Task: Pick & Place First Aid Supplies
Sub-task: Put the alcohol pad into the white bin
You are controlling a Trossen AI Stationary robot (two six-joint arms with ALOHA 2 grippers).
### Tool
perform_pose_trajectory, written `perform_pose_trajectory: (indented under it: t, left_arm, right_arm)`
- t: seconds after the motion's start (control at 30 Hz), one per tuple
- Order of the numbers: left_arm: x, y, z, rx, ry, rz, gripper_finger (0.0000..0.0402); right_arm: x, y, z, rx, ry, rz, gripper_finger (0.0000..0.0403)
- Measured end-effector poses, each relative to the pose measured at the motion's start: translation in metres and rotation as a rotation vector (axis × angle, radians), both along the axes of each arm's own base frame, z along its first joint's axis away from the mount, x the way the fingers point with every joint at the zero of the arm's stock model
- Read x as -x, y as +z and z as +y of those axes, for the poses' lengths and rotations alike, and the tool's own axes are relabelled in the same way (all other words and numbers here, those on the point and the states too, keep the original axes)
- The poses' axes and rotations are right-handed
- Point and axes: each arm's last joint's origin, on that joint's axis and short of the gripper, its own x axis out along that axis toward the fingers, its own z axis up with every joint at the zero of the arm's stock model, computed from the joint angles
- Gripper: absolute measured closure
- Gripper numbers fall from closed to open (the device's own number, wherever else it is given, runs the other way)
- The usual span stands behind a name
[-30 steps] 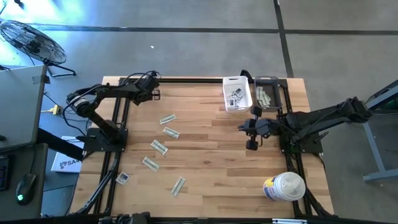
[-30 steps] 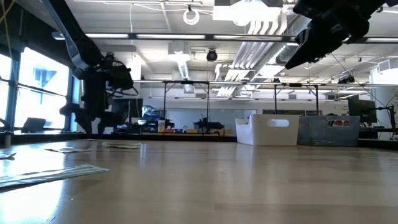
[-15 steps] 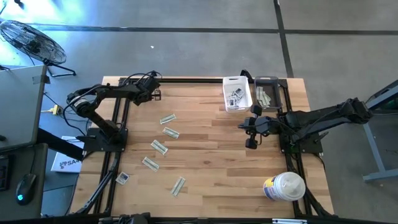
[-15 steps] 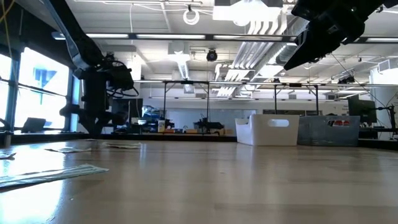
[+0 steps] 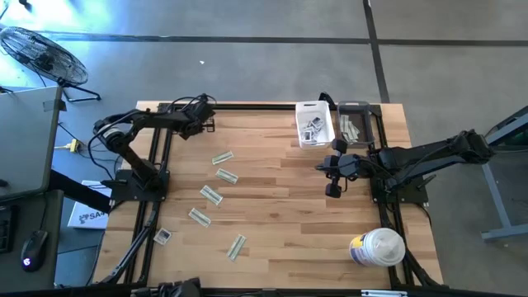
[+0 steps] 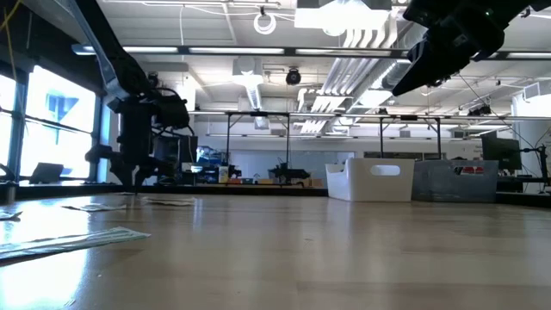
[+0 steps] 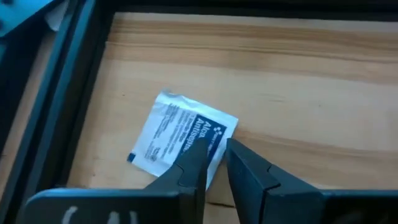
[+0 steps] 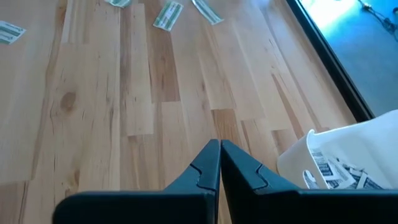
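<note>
Left pincer (image 7: 214, 163) is sitting at the counter's (image 5: 280, 206) far left corner, about eleven o'clock, its fingers nearly together and poised at the edge of a square white packet (image 7: 180, 138) lying flat on the wood. Right pincer (image 8: 219, 155) is hanging closed and empty at about two o'clock, near the white bin (image 5: 314, 124) with packets inside. Green strips (image 5: 222, 157) are lying around the middle left.

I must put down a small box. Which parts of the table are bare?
Bare wood lies between the green strips and the right claw, and between that claw and the canister. It is crowded around the strips, at the white bin and grey bin, and by the left claw.
</note>
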Motion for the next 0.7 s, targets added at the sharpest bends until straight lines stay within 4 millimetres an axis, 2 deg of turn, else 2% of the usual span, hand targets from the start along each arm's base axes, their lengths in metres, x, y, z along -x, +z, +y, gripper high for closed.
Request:
perform_pose_trajectory:
  t: [0.4, 0.7]
  left_arm:
    - [-0.0049, -0.002, 0.0061, 0.023, 0.055, 0.007, 0.034]
    - [-0.0081, -0.0045, 0.0044, 0.026, 0.05, 0.009, 0.0397]
  right_arm:
    - [-0.0015, 0.0017, 0.0003, 0.01, 0.015, -0.019, 0.0396]
    - [-0.0015, 0.0016, 0.0006, -0.002, 0.015, -0.02, 0.0396]
